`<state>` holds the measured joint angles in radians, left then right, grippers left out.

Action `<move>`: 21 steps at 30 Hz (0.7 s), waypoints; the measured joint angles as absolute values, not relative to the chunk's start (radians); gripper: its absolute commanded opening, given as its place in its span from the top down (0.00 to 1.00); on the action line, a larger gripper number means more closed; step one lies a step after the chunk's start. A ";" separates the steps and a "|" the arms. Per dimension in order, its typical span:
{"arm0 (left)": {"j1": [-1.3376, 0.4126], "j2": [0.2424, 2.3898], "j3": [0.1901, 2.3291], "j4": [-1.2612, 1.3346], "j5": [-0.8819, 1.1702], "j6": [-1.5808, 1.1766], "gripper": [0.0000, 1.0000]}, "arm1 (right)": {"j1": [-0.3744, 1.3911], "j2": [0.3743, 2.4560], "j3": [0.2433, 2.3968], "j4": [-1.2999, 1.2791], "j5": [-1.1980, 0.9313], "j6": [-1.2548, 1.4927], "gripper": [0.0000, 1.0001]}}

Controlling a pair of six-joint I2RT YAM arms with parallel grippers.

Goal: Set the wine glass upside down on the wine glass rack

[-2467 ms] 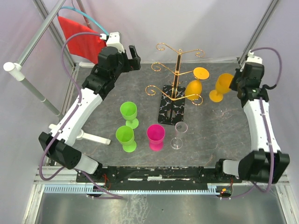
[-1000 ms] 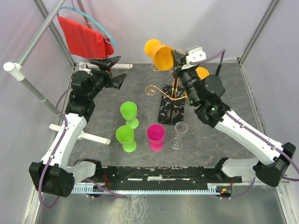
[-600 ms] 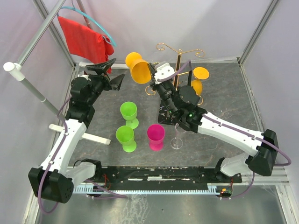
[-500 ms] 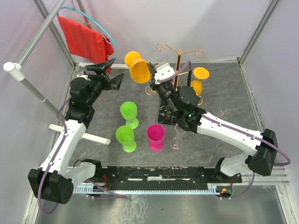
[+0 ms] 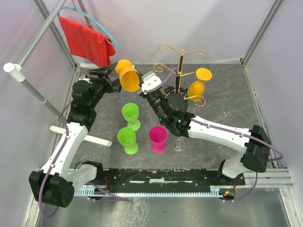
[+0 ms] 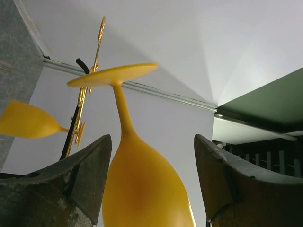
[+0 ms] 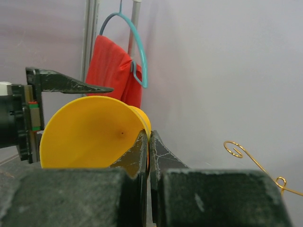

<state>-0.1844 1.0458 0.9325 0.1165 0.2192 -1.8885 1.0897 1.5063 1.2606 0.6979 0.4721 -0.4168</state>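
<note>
We've got the rack (image 5: 180, 66) w/ one orange glass (image 5: 196, 88) already hung upside down on its right side, while the 2nd glass (image 5: 127, 78) is mid-air left of it, rim pinched in the R gripper (image 7: 148, 135), bowl betw. the L gripper (image 6: 151, 137)'s parted jaws, so hanging it isn't done yet.

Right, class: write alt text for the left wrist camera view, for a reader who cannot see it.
A yellow wine glass sits between the left gripper's open dark fingers, bowl nearest the camera, foot farthest. Behind it, a second yellow glass hangs on the gold wine glass rack.
</note>
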 measured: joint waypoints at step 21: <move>-0.180 1.029 0.881 0.175 0.219 -1.914 0.69 | 1.171 1.555 1.276 0.777 0.461 -0.478 0.99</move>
